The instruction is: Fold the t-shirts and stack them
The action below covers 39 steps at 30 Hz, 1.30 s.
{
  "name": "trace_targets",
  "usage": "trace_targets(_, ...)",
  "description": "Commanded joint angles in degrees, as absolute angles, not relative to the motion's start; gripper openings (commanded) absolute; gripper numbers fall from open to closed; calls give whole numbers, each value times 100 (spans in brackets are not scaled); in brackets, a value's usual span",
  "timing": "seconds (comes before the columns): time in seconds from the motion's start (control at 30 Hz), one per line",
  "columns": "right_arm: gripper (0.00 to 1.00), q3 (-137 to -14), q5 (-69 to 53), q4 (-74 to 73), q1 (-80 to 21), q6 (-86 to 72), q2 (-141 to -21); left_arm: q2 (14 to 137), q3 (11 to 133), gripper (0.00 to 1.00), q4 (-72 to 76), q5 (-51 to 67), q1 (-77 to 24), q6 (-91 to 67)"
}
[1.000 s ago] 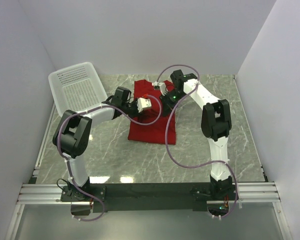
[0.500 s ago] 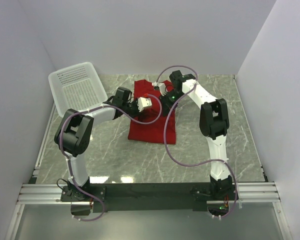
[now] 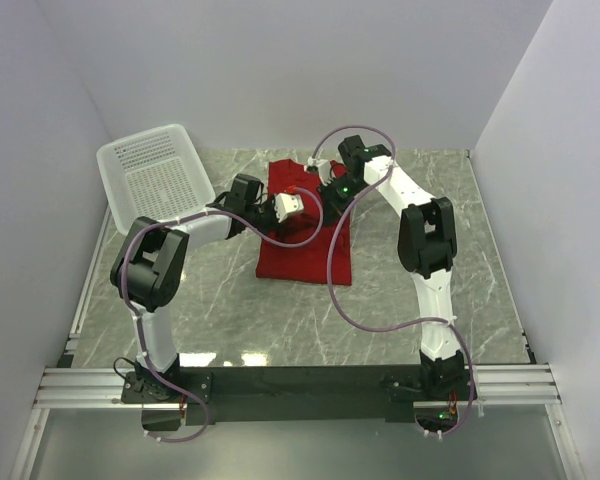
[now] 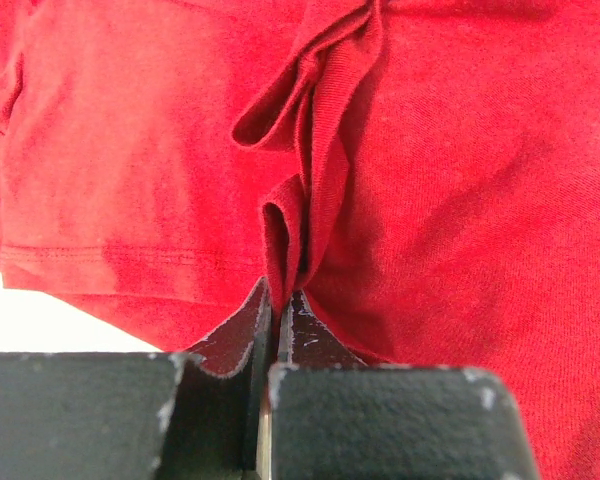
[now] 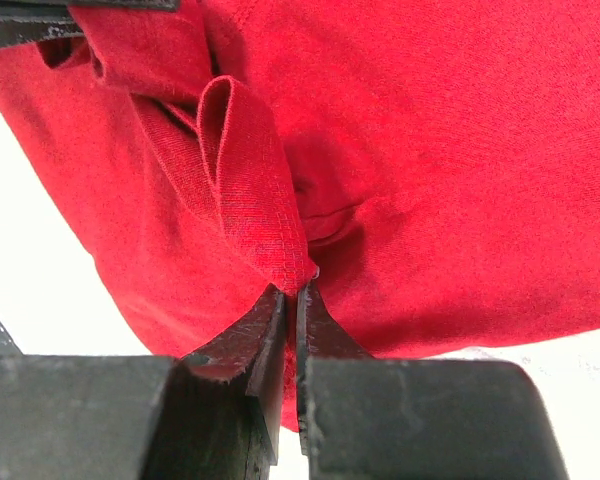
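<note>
A red t-shirt [image 3: 305, 250] lies on the marble table, partly folded, its middle lifted. My left gripper [image 3: 305, 197] is shut on a pinched fold of the red fabric [image 4: 285, 240]. My right gripper [image 3: 320, 183] is shut on a hemmed edge of the same t-shirt [image 5: 270, 230], close beside the left one. In both wrist views red cloth fills almost the whole frame, bunched in ridges above the jaws.
A white plastic mesh basket [image 3: 155, 175] leans at the back left, against the wall. Grey walls enclose the marble table [image 3: 230, 320] on three sides. A purple cable [image 3: 335, 290] loops from each arm over the table.
Both grippers, still holding the cloth, have shifted slightly toward the back of the table. The t-shirt's near part has barely moved.
</note>
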State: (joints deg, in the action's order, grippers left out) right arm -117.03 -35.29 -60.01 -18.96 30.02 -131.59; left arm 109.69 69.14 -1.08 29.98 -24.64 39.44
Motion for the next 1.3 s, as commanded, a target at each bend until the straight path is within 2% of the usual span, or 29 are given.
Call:
trace_targets(0.0, 1, -11962, -3481, -5854, -1855, 2901, -13210, 11039, 7189, 0, 228, 2918, -2443, 3823)
trace_targets(0.1, 17, -11953, -3218, -5617, -1854, 2577, -13192, 11083, 7216, 2, 386, 2743, -2443, 3666)
trace_targets(0.13, 32, -11988, -3121, -5521, -1837, 2453, -13166, 11092, 7225, 6, 587, 2481, -2443, 3448)
trace_targets(0.17, 38, -12006, -2876, -5302, -1828, 2339, -13079, 11092, 7251, 19, 667, 2322, -2435, 3315)
trace_targets(0.23, 55, -12076, -2550, -5002, -1793, 1856, -12947, 11074, 7303, 27, 843, 1935, -2443, 2955)
trace_targets(0.27, 63, -12120, -2175, -4783, -1776, 1585, -12824, 11031, 7399, 39, 818, 1629, -2443, 2918)
trace_targets(0.3, 67, -12146, -2023, -4703, -1758, 1521, -12762, 10995, 7435, 46, 843, 1495, -2443, 2857)
trace_targets(0.5, 66, -11656, -1792, -4290, -1547, 1380, -12077, 10600, 7699, 52, 756, 573, -2443, 2417)
trace_targets(0.67, 61, -10698, -3618, -4710, -1371, 2441, -11435, 10258, 7839, 57, 300, 255, -2408, 1610)
trace_targets(0.8, 55, -9899, -4700, -5202, -1441, 3320, -11049, 10152, 8033, 57, -814, 886, -2399, 959)
trace_targets(0.83, 56, -9740, -4772, -5412, -1468, 3566, -10848, 10082, 8007, 60, -1009, 1349, -2399, 984)
trace_targets(0.93, 59, -8775, -4738, -5363, -1626, 4639, -10155, 9521, 7368, 66, -1055, 1826, -2426, 967)
trace_targets(0.97, 61, -8441, -4546, -5205, -1652, 5058, -9925, 9057, 6800, 68, -994, 1985, -2452, 1010)
trace_targets(1.0, 66, -7785, -4457, -5020, -1713, 5228, -9688, 8800, 6507, 69, -976, 2186, -2478, 1402)
trace_targets(1.07, 72, -7218, -4185, -4423, -1766, 5465, -9107, 8047, 5544, 74, -809, 2538, -2584, 1939)
trace_targets(1.13, 75, -6779, -3789, -4124, -1863, 5484, -8904, 7613, 5004, 74, -826, 2794, -2637, 3129)
trace_targets(1.2, 76, -6732, -3613, -4139, -1890, 5440, -8964, 7121, 4318, 79, -765, 2997, -2646, 4116)
trace_targets(1.27, 77, -6715, -3542, -4166, -1898, 5440, -9096, 7005, 3964, 82, -703, 3111, -2637, 4445)
